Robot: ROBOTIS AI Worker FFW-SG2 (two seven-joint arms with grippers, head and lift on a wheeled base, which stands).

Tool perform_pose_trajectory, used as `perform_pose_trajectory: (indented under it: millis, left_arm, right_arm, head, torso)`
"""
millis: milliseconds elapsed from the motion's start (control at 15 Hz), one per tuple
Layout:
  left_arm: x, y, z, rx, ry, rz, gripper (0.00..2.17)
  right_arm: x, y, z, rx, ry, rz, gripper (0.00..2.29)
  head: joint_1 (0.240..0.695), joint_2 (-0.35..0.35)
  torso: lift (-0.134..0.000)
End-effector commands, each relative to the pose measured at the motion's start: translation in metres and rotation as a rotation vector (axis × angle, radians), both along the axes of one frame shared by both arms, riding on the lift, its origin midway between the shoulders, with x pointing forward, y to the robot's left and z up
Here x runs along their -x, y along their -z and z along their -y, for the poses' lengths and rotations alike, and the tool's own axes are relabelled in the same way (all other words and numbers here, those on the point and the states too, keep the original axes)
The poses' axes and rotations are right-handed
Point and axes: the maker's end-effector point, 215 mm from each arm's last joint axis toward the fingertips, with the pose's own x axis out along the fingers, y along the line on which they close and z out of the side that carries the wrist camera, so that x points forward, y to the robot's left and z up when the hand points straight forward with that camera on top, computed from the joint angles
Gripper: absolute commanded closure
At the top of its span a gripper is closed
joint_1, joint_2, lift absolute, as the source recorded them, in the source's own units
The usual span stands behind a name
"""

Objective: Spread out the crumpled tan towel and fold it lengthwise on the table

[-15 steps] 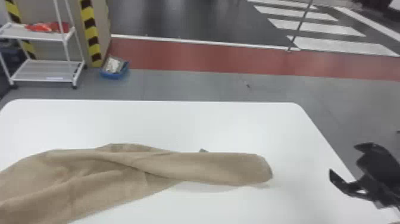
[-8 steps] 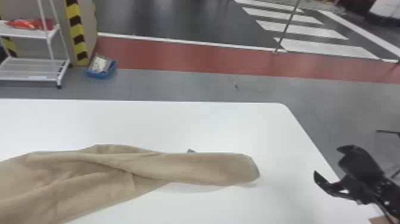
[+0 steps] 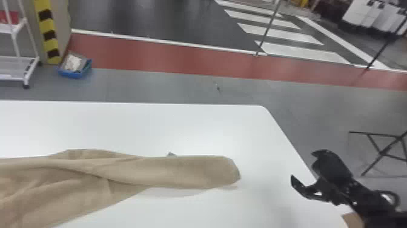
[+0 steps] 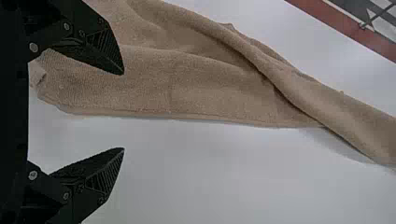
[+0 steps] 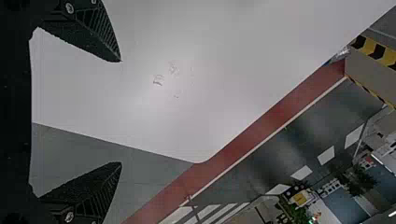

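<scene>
The tan towel (image 3: 169, 171) lies bunched and creased on the white table (image 3: 193, 130), its narrow rolled end pointing right and its wider part running out of the head view at the left. My right gripper (image 3: 302, 166) is over the table's right edge, apart from the towel, its fingers spread with nothing between them. In the right wrist view the same right gripper (image 5: 121, 112) stands open above the table's edge. My left gripper (image 4: 124, 111) is open over the towel (image 4: 187, 88), whose long hem passes between the fingers' lines; no cloth is pinched.
A small grey piece (image 3: 171, 154) pokes out behind the towel. Beyond the table are a white shelf rack (image 3: 18, 68) and a blue bin (image 3: 75, 72) on the floor. A black folding stand (image 3: 384, 151) is at the right, past the table.
The head view has turned rightward, so towel, table and right gripper appear farther left. The towel keeps its shape, and the right gripper stays open by the table's right edge.
</scene>
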Motion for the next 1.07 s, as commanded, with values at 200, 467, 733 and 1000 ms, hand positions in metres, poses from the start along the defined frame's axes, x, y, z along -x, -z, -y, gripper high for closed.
perform_pose_trajectory:
  millis: [200,467,733,1000]
  left_arm:
    - [-0.005,0.0,-0.036,-0.241,-0.007,0.049,0.44]
    - [0.001,0.006,-0.042,-0.332,0.012,0.05,0.51]
    - [0.006,0.01,-0.035,-0.367,0.055,0.047,0.52]
    - [0.006,0.018,-0.033,-0.452,0.081,0.076,0.52]
  right_arm:
    - [0.003,0.005,0.004,-0.002,0.009,-0.007,0.1]
    - [0.0,0.005,0.002,-0.007,0.008,-0.004,0.1]
    - [0.001,0.005,0.003,-0.003,0.01,-0.005,0.1]
    - [0.0,0.005,0.003,-0.007,0.013,-0.003,0.1]
  head:
    - [0.695,-0.331]
    - [0.695,-0.293]
    - [0.695,-0.292]
    - [0.695,-0.312]
  torso:
    - [-0.124]
    - [-0.124]
    - [-0.124]
    - [-0.124]
